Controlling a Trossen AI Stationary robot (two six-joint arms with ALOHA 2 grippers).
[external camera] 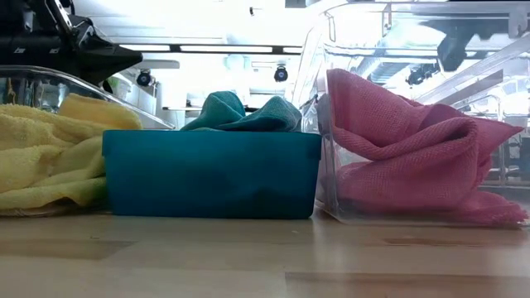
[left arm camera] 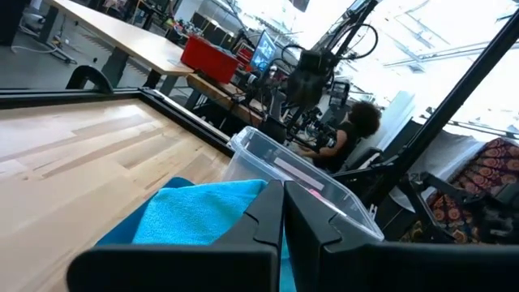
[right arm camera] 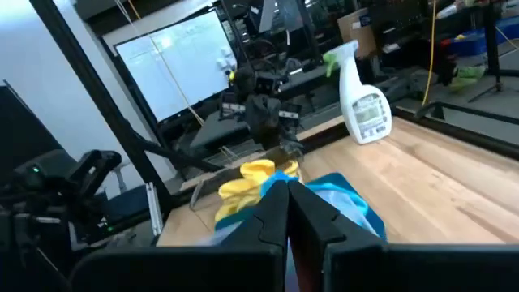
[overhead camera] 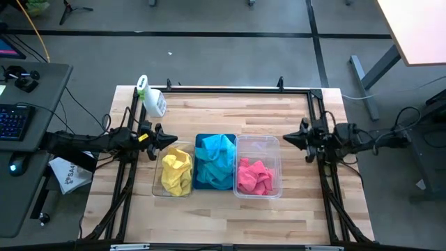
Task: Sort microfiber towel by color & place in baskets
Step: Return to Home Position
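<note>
Three bins stand in a row mid-table. The left clear bin (overhead camera: 174,173) holds yellow cloths (overhead camera: 177,171), the teal bin (overhead camera: 214,164) holds cyan-blue cloths (overhead camera: 216,159), and the right clear bin (overhead camera: 258,167) holds pink cloths (overhead camera: 254,177). In the low view the yellow cloths (external camera: 50,153), teal bin (external camera: 211,174) and pink cloths (external camera: 406,149) show side by side. My left gripper (overhead camera: 173,141) is shut and empty, above the far left corner of the yellow bin. My right gripper (overhead camera: 286,139) is shut and empty, just right of the pink bin's far corner.
A white spray bottle with a green top (overhead camera: 151,97) stands at the table's far left corner. A black frame rail (overhead camera: 230,89) runs along the far edge, and side rails run down both sides. Bare wood lies in front of and behind the bins.
</note>
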